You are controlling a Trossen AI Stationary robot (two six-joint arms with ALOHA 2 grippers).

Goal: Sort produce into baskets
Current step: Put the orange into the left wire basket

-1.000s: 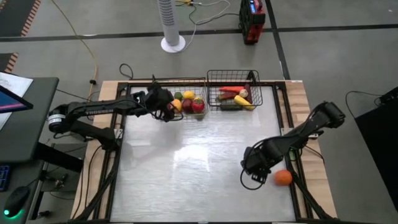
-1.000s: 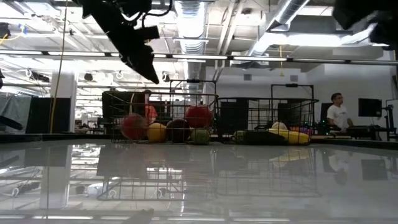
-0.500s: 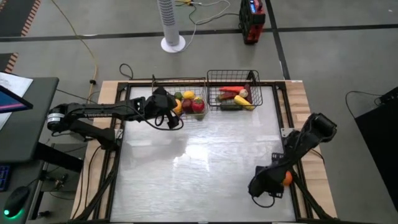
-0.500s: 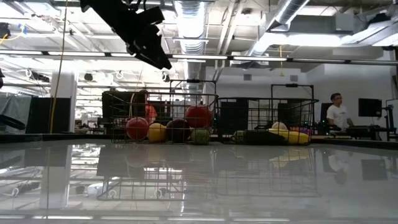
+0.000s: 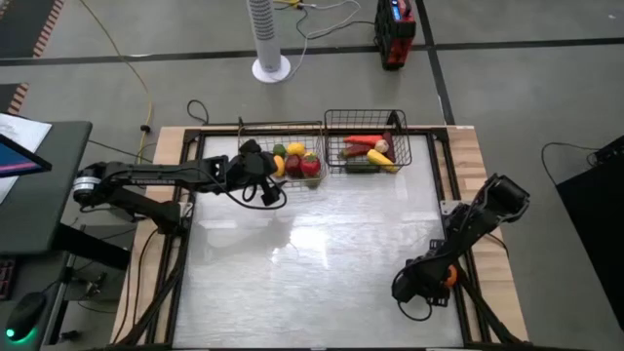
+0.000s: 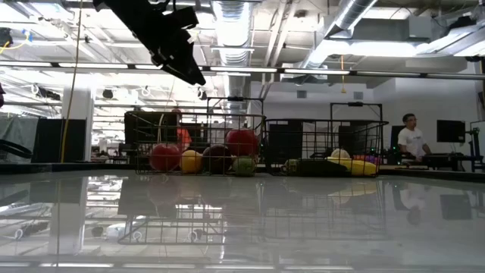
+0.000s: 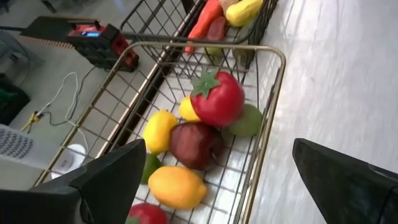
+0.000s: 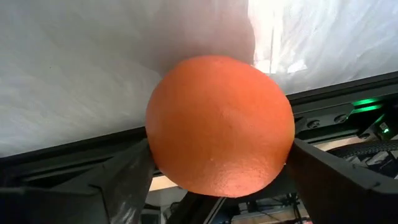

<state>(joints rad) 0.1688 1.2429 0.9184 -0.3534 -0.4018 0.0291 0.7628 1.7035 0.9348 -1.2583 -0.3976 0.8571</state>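
The table [image 5: 322,263] has a pale, glossy top inside a dark frame, with bare wooden strips along its left and right sides; two wire baskets stand side by side at its far edge, the lighter basket [image 5: 255,136] on the left and the darker basket [image 5: 366,119] on the right, touching or nearly so; an orange ball [image 5: 449,277] lies at the near right, by the dark frame; the wide middle of the top reflects light.

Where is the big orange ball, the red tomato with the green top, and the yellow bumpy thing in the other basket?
orange [image 8: 221,124], right wrist view, middle of its round face.
tomato [image 7: 219,102], left wrist view, red body under the green leaves.
yellow vegetable [image 7: 244,11], left wrist view, its middle.
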